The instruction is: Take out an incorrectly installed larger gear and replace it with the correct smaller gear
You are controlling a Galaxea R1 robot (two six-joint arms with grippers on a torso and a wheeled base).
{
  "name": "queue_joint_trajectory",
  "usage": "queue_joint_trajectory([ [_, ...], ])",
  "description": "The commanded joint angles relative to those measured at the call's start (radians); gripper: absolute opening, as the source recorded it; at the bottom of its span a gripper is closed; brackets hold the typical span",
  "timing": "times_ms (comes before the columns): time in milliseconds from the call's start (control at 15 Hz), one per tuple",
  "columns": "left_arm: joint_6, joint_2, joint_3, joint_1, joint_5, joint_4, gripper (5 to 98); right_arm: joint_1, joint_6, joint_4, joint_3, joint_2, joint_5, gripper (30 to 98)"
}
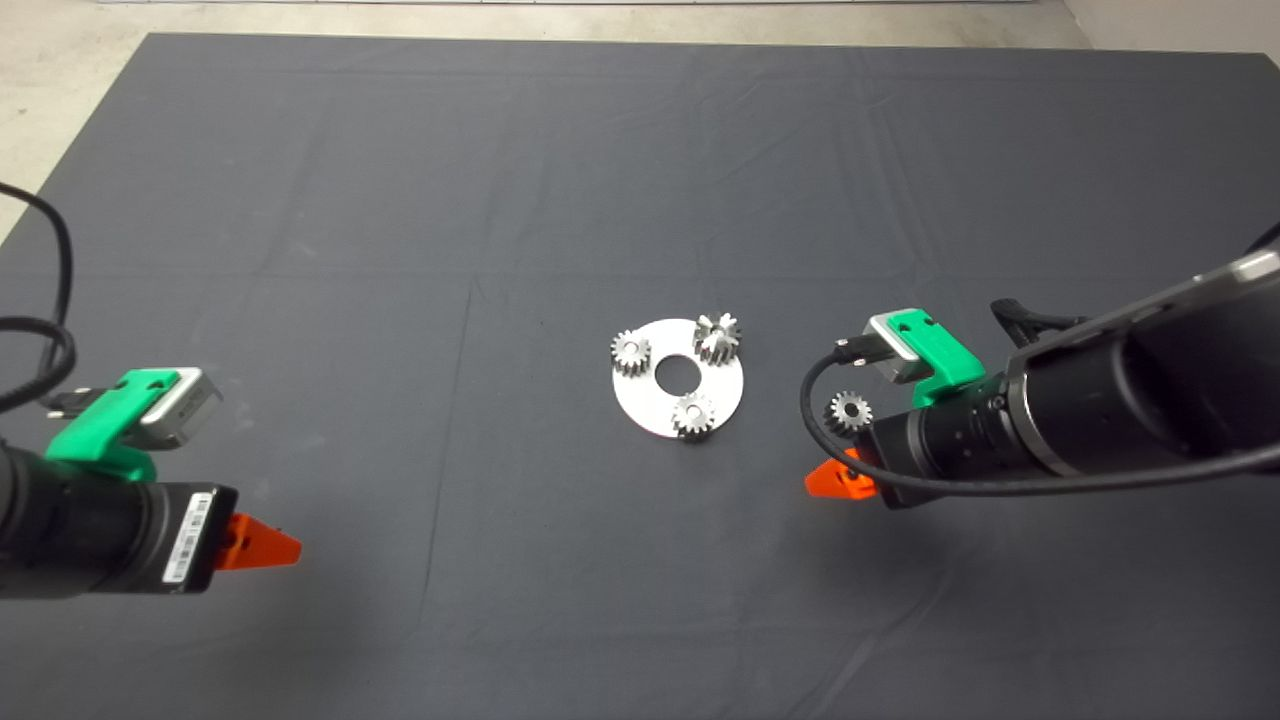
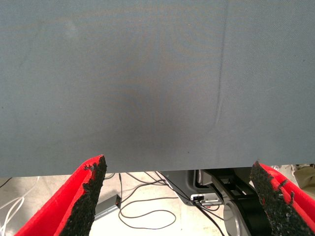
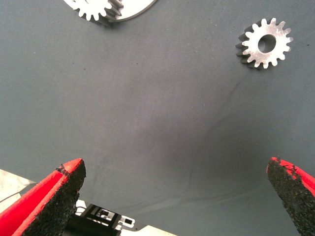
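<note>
Dark creased mat [image 1: 400, 200] covers table — pale concrete floor [image 1: 60, 60] beyond, cables [image 2: 147, 216] below edge.

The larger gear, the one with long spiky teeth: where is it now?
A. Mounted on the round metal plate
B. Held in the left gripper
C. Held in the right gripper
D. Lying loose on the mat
A: the larger gear stands on the round metal plate beside two small gears.

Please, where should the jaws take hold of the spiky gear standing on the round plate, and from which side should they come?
Grip the larger gear across its toothed rim, coming straight down from above. It stands upright at the far right edge of the plate, taller than its two neighbours, and apart from them. The right gripper, open, is probably nearer.
</note>
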State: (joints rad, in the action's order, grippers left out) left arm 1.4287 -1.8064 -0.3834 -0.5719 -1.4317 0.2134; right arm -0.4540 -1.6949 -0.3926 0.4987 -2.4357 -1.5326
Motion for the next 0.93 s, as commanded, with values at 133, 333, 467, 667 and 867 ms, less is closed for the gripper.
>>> queue_joint_trajectory([
  [133, 0.004, 0.000, 0.012, -0.013, -0.003, -0.013, 74.4, -0.011, 0.212, -0.054, 0.288, -0.096, -0.089, 97.8],
  [333, 0.005, -0.002, 0.012, -0.013, -0.003, -0.014, 74.4, -0.011, 0.313, -0.054, 0.523, -0.188, -0.058, 97.8],
  [467, 0.006, -0.002, 0.011, -0.013, -0.003, -0.014, 74.4, -0.006, 0.382, -0.054, 0.630, -0.214, 0.050, 97.8],
  [667, 0.006, -0.002, 0.011, -0.013, -0.003, -0.014, 74.4, 0.008, 0.419, -0.052, 0.740, -0.286, 0.130, 97.8],
  [867, 0.006, -0.003, 0.011, -0.013, -0.003, -0.014, 74.4, 0.008, 0.434, -0.052, 0.808, -0.401, 0.130, 97.8],
])
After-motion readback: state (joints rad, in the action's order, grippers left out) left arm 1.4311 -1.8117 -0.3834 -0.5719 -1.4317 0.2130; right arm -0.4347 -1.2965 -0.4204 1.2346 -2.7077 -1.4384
